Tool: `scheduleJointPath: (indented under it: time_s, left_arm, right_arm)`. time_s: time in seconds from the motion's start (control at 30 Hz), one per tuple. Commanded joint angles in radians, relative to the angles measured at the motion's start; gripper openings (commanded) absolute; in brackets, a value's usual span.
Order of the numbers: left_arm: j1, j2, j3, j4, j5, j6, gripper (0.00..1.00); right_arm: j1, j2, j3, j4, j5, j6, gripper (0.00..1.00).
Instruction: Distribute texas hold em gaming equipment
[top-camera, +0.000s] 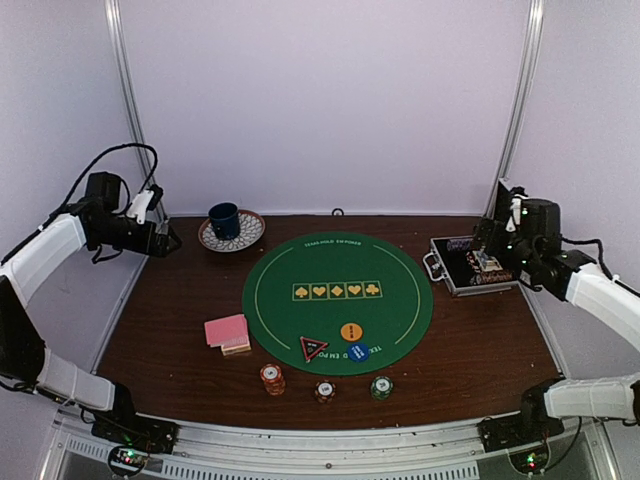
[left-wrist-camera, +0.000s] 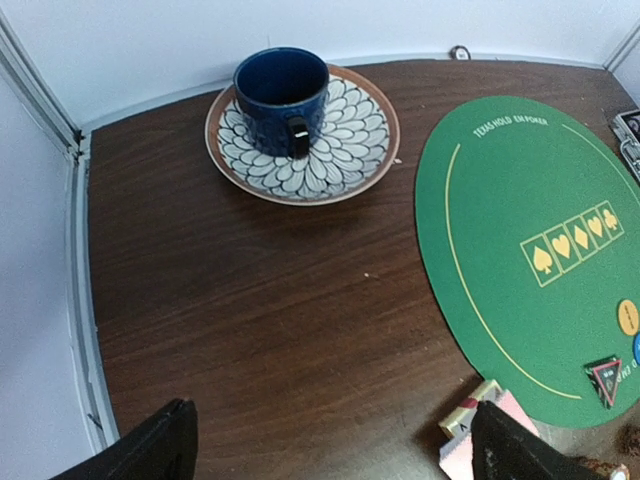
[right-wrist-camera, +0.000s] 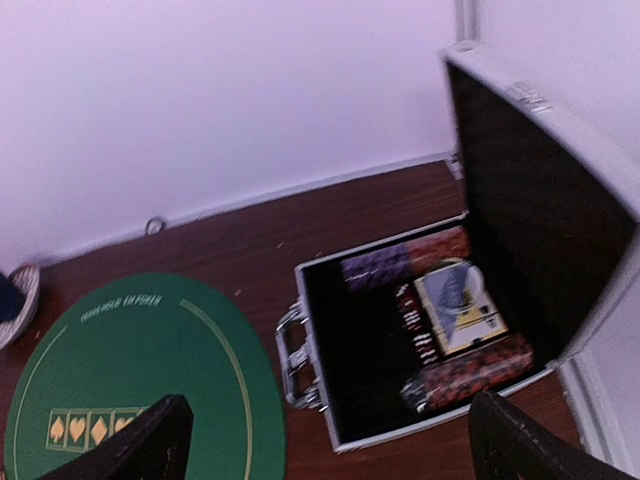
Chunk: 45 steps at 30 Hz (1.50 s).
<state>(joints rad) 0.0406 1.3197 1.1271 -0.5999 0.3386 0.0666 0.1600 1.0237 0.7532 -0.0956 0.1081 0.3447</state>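
Note:
On the round green mat (top-camera: 337, 300) lie an orange button (top-camera: 351, 331), a blue button (top-camera: 359, 352) and a black-red triangular marker (top-camera: 313, 348). A pink-backed card deck (top-camera: 227, 331) rests off the mat's left edge. Three chip stacks stand in front: orange (top-camera: 272, 378), red-white (top-camera: 325, 391), green (top-camera: 381, 386). My left gripper (top-camera: 165, 240) hovers open and empty at the back left; its wrist view shows the deck (left-wrist-camera: 465, 415) by the right finger. My right gripper (right-wrist-camera: 325, 440) is open and empty above the case's near side.
A dark blue cup (left-wrist-camera: 281, 95) stands on a patterned saucer (left-wrist-camera: 350, 150) at the back left. The open metal case (right-wrist-camera: 295, 360) at the right holds rows of chips (right-wrist-camera: 470, 375) and a card box. White walls close in on three sides.

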Motion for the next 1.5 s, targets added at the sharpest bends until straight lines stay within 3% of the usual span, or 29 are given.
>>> scheduleJointPath:
  time_s: [0.0,0.13,0.23,0.53,0.7,0.87,1.03,1.23,1.47]
  left_arm:
    - [0.009,-0.009,0.066,-0.196,0.063,0.064,0.98]
    - [0.01,0.002,0.118,-0.276,0.05,0.087,0.98]
    - [0.01,0.004,0.145,-0.324,0.066,0.094,0.98]
    - [0.009,-0.016,0.163,-0.384,0.082,0.108,0.98]
    - [0.009,-0.018,0.175,-0.399,0.083,0.117,0.98]
    - [0.008,-0.01,0.175,-0.408,0.097,0.114,0.98]
    - [0.009,-0.011,0.175,-0.412,0.091,0.124,0.97]
    - [0.008,-0.02,0.182,-0.416,0.105,0.128,0.98]
    - [0.008,-0.019,0.19,-0.418,0.139,0.126,0.98]
  right_arm:
    - [0.25,0.058,0.111,-0.288,0.061,-0.035,1.0]
    - [0.489,0.159,0.218,-0.411,0.164,-0.024,0.99]
    - [0.643,0.22,0.251,-0.407,0.223,-0.012,0.98]
    - [0.882,0.488,0.379,-0.404,0.147,-0.013,0.78]
    - [0.923,0.629,0.464,-0.456,0.052,-0.05,0.72]
    - [0.929,0.734,0.517,-0.436,-0.059,-0.077,0.6]
    - [0.932,0.878,0.613,-0.423,-0.185,-0.09,0.56]
    - [0.936,1.001,0.691,-0.427,-0.231,-0.111,0.53]
    - [0.939,1.023,0.682,-0.42,-0.231,-0.125,0.49]
